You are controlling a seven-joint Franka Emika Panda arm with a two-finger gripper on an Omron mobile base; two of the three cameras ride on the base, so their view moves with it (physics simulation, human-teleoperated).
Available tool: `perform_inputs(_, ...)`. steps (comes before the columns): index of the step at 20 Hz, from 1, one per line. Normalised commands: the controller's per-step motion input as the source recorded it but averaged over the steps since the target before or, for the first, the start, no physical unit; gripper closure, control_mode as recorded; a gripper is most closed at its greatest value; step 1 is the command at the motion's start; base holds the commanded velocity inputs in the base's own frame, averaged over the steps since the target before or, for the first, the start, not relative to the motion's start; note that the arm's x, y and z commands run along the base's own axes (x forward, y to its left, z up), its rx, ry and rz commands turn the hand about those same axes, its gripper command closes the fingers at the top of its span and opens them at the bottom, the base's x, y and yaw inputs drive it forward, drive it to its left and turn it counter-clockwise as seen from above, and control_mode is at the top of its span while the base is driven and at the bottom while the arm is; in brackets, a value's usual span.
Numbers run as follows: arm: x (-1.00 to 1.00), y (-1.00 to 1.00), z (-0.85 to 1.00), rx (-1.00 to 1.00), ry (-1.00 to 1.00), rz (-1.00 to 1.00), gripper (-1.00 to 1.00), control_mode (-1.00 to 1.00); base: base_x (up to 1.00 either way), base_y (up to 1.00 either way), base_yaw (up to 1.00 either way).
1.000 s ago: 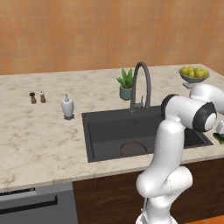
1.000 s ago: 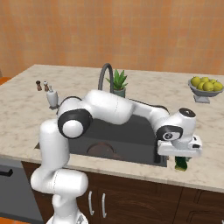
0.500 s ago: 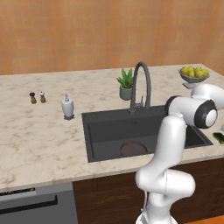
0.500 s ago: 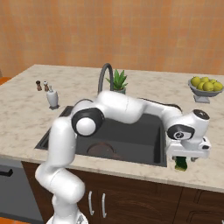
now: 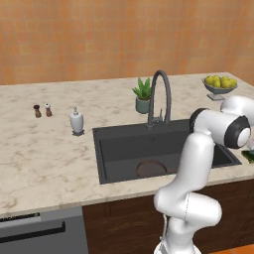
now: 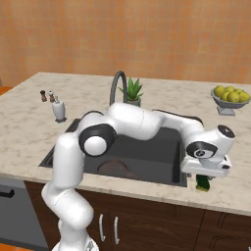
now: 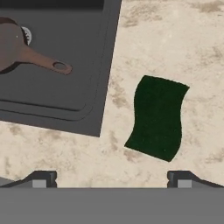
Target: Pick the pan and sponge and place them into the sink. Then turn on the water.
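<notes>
Tool (image 7: 111, 177) spread wide, holding nothing, above sponge (image 7: 157, 117) at frame centre-right on counter (image 7: 175, 39). Pan (image 7: 17, 48) lies in sink (image 7: 87, 96), upper left.

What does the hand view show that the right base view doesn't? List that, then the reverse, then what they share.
Hand view: the pan's long handle with its hanging hole, and the whole top face of the sponge, which lies flat on the counter, apart from the rim of the sink.
Right base view: the tap, potted plant, fruit bowl, soap dispenser and two shakers.
Both: the sink with the pan in it, the sponge beside it, and the counter.
</notes>
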Motion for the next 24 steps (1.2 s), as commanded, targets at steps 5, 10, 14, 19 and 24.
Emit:
perform_inputs(5, 0.13, -0.04, -0.02, 0.00, -0.03, -0.01, -1.00, -1.00, 0.00, 0.00, 0.00)
perform_inputs(10, 0.21, -0.05, -0.23, 0.00, 0.00, 0.00, -1.00, -1.00, 0.00, 0.00, 0.00)
perform_inputs(14, 0.22, -0.41, -0.15, 0.00, 0.00, 0.00, -1.00, -1.00, 0.00, 0.00, 0.00)
perform_inputs(19, 0.25, -0.21, -0.21, 0.00, 0.00, 0.00, -1.00, -1.00, 0.00, 0.00, 0.00)
perform_inputs(24, 0.04, -0.11, -0.34, 0.00, 0.00, 0.00, -1.00, -1.00, 0.00, 0.00, 0.00)
